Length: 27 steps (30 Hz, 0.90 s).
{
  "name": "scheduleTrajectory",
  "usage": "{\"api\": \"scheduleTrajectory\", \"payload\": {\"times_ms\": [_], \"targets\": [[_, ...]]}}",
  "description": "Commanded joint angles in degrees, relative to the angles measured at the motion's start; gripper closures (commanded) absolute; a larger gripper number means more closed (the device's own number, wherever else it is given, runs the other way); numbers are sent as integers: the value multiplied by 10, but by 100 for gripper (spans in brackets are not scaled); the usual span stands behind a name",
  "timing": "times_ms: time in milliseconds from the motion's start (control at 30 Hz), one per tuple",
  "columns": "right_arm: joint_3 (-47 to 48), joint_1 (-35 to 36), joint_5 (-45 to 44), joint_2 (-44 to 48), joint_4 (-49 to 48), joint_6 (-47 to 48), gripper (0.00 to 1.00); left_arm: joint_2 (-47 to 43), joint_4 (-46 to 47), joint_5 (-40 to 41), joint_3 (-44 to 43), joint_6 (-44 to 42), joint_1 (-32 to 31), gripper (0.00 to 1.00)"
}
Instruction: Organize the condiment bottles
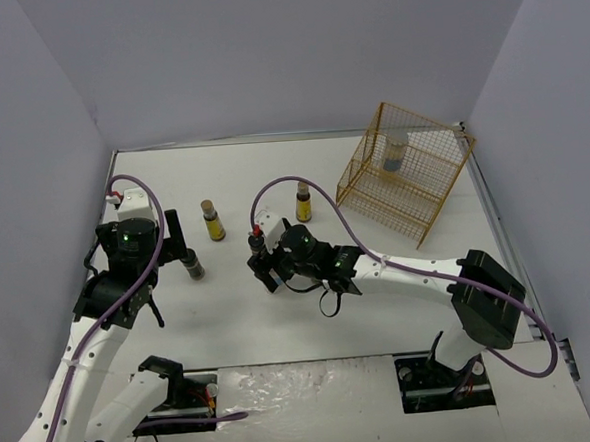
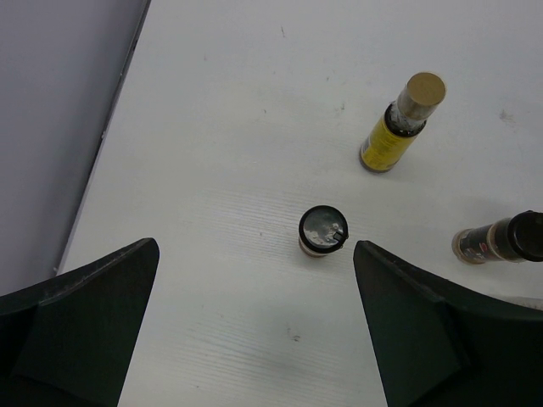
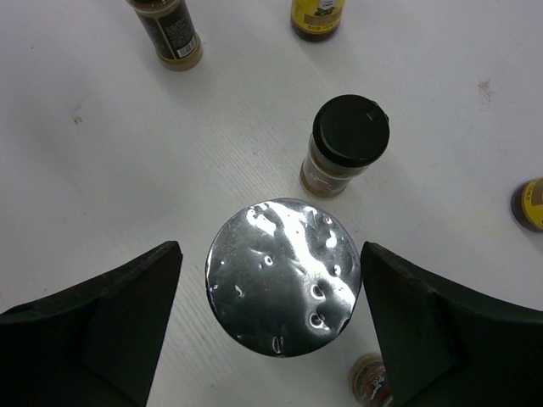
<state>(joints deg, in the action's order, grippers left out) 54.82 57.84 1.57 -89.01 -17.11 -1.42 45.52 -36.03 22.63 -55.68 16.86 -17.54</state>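
My right gripper is open and straddles a wide jar with a silver lid, with a gap on the left side. A short black-capped jar stands just beyond it, and another dark jar shows at the bottom edge. In the top view my right gripper hides these jars. My left gripper is open and empty, above the table just short of a black-capped jar, which also shows in the top view. Two slim yellow-labelled bottles stand farther back. The second silver-lidded jar sits in the rack.
A gold wire rack stands at the far right, tilted toward the back wall. The left wall runs close beside my left gripper. The purple cables loop over both arms.
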Motion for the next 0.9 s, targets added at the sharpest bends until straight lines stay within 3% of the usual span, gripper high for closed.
{"api": "scheduleTrajectory", "payload": {"times_ms": [0,200,333,567,733,867], "targets": [[6,3,-33,7,-57,-1,25,-1,38,12,-13,-7,2,3],[11,-3,-50,27,-40,-1,74,-2,37,11,-11,-8,2,3],[52,-11,-54,56,14,-5,87,-1,38,9,-11,-8,2,3],[243,-69,-121,112,157,-5,96,-1,39,8,-10,-9,1,3],[360,-173,-233,135,230,-12,100,-3,40,8,-10,-10,1,3],[409,-266,-259,131,246,-14,100,-3,40,5,-9,-11,1,3]]}}
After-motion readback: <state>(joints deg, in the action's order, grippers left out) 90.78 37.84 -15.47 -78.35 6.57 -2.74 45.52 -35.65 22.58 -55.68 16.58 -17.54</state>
